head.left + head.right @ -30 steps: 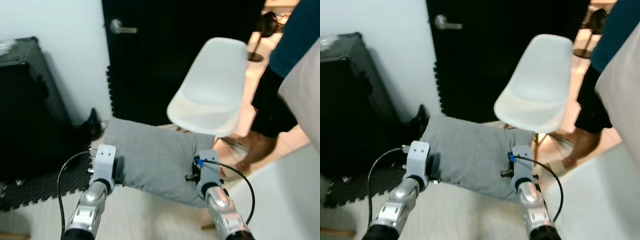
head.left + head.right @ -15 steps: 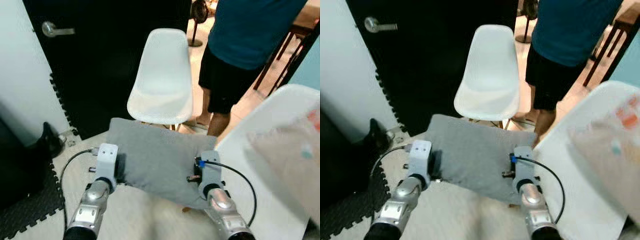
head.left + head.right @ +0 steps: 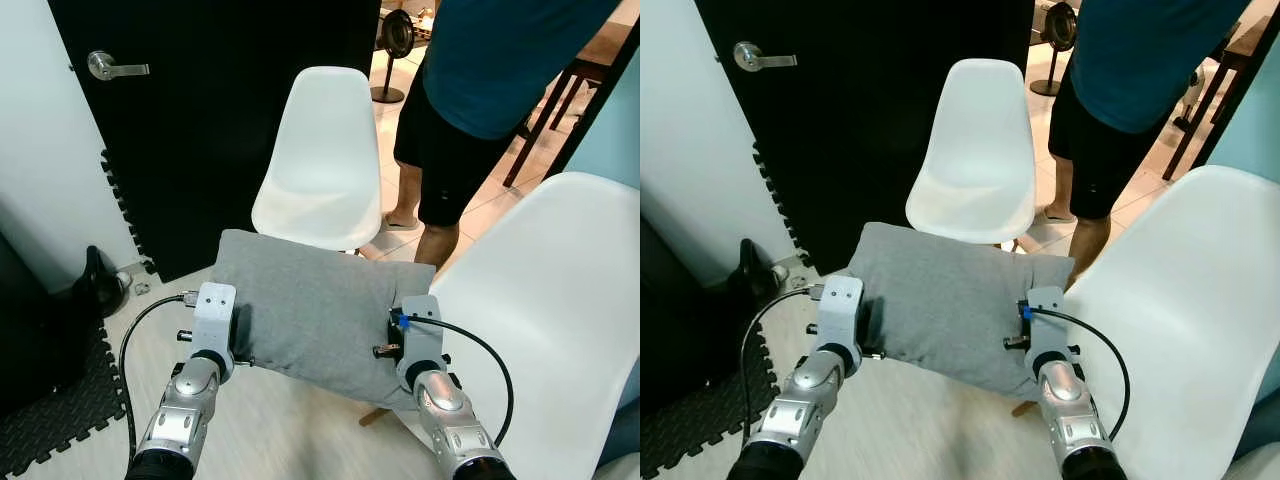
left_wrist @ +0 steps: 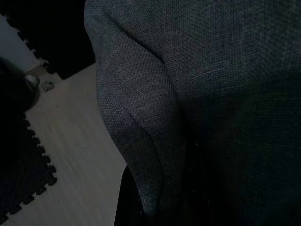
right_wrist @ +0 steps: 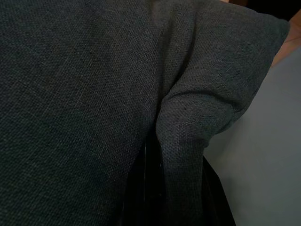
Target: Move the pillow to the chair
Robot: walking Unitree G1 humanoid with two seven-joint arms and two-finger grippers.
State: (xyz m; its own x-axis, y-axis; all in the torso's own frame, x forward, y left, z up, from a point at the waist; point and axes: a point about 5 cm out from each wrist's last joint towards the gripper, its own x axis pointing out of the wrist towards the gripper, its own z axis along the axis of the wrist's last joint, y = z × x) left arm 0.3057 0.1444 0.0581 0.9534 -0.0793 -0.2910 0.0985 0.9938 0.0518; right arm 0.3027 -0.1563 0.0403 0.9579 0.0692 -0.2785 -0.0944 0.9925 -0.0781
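I hold a grey fabric pillow (image 3: 315,305) flat in front of me, off the floor. My left gripper (image 3: 238,336) is shut on its left edge. My right gripper (image 3: 392,346) is shut on its right edge. In the left wrist view a fold of the pillow (image 4: 141,141) is pinched between the dark fingers (image 4: 126,202). The right wrist view shows the same with another fold (image 5: 183,141) and that gripper's fingers (image 5: 141,193). A white shell chair (image 3: 322,160) stands straight ahead, its seat just beyond the pillow's far edge and bare.
A second white chair (image 3: 545,320) is close on my right. A person (image 3: 480,90) in a teal shirt and black shorts stands behind it. A black door (image 3: 220,120) is behind the first chair. Black foam mats (image 3: 60,400) lie at the left.
The camera has swung round, so the white chair now stands centred ahead instead of tilted at the upper right. Both grippers still hold the pillow the same way.
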